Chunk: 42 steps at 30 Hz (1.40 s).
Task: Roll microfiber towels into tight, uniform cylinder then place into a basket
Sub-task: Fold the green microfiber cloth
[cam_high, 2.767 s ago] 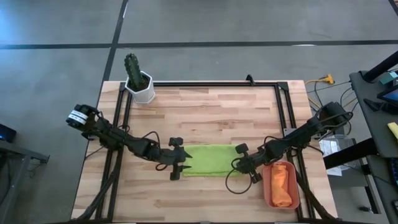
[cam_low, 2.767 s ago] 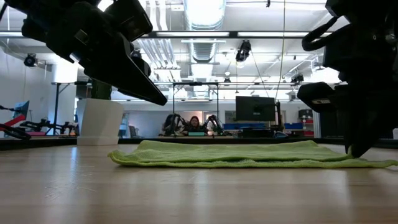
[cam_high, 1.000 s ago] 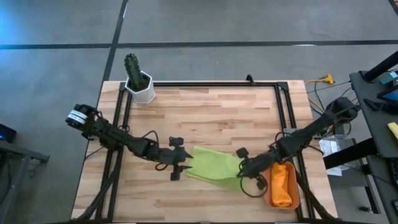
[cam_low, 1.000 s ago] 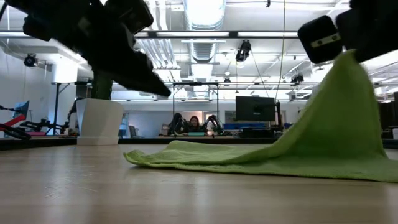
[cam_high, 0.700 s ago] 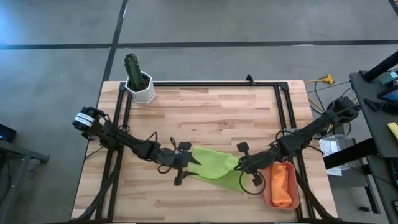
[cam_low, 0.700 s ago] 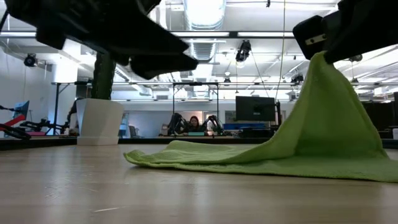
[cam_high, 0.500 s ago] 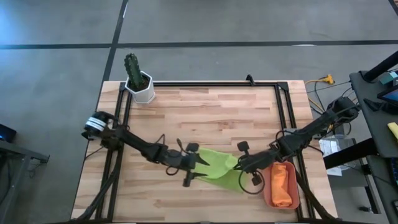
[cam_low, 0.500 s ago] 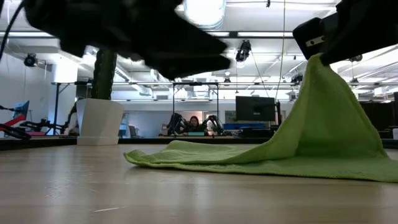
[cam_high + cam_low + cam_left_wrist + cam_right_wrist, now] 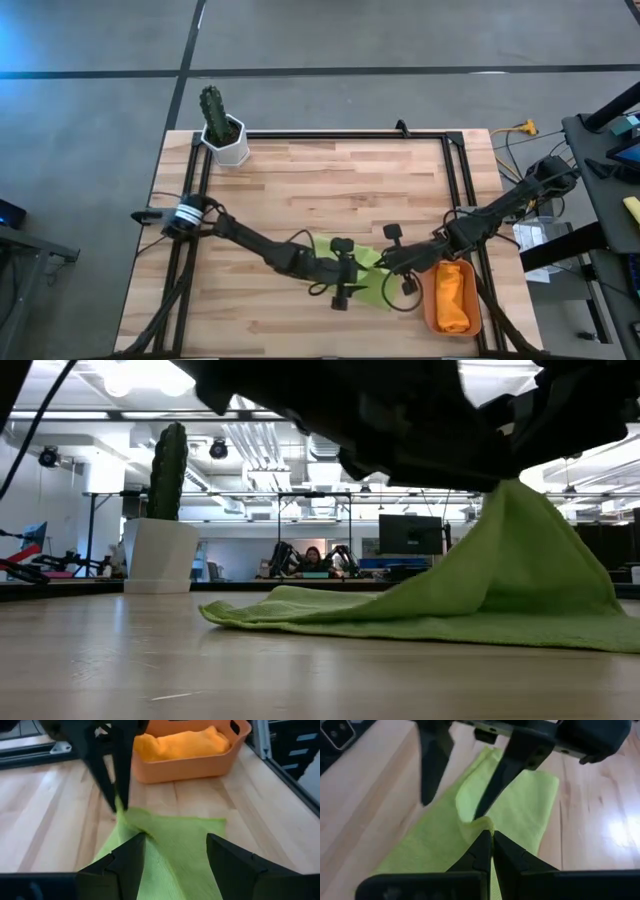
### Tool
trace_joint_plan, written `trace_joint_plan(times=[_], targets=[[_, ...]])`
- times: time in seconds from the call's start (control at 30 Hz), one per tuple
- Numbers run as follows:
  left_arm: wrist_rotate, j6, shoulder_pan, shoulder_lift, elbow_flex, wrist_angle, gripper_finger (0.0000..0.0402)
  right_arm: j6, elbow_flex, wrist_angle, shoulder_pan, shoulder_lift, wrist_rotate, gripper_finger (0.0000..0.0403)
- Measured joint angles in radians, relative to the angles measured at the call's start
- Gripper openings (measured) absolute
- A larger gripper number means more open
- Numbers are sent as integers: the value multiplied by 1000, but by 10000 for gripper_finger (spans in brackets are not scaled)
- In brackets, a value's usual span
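Observation:
The lime green towel (image 9: 372,290) lies on the wooden table right of centre, its left part flat (image 9: 300,610) and its right end drawn up into a peak (image 9: 510,490). My right gripper (image 9: 491,840) is shut on that peak. My left gripper (image 9: 175,855) hovers open above the towel, pointing toward the table's right edge, its fingers a little left of my right gripper (image 9: 381,264). The orange-brown basket (image 9: 430,300) stands at the near right with the orange towel (image 9: 455,295) lying in it. My right gripper pinches the green towel's raised right end (image 9: 482,824) between its two shut fingers, coming slanting down from the table's right side. That end is lifted clear and the cloth slopes down from it like a tent. The rest of the towel (image 9: 350,618) lies on the table.
A white pot with a cactus (image 9: 225,135) stands at the far left corner. A black frame rail (image 9: 460,180) runs along the table's far and side edges. Bare wood spreads over the table's far half and near left.
My left gripper has swept toward the table's right edge, from the towel's left end to above its middle, close to my right gripper, staying open. My right gripper has risen, still shut on the towel's raised end.

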Motion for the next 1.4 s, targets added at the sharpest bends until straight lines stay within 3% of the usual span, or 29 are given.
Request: trace_joint_plan(times=[0.33, 0.73, 1.03, 1.4], targets=[[-185, 21, 1, 25, 31, -47, 195, -10, 0, -15, 3, 0, 2, 9], [-43, -142, -16, 27, 21, -155, 195, -19, 0, -32, 2, -2, 22, 9], [-48, -175, -49, 28, -37, -282, 195, -44, 0, -37, 3, -22, 27, 9], [-68, -227, -54, -28, -37, -554, 195, -40, 0, -74, 3, -63, 27, 9]])
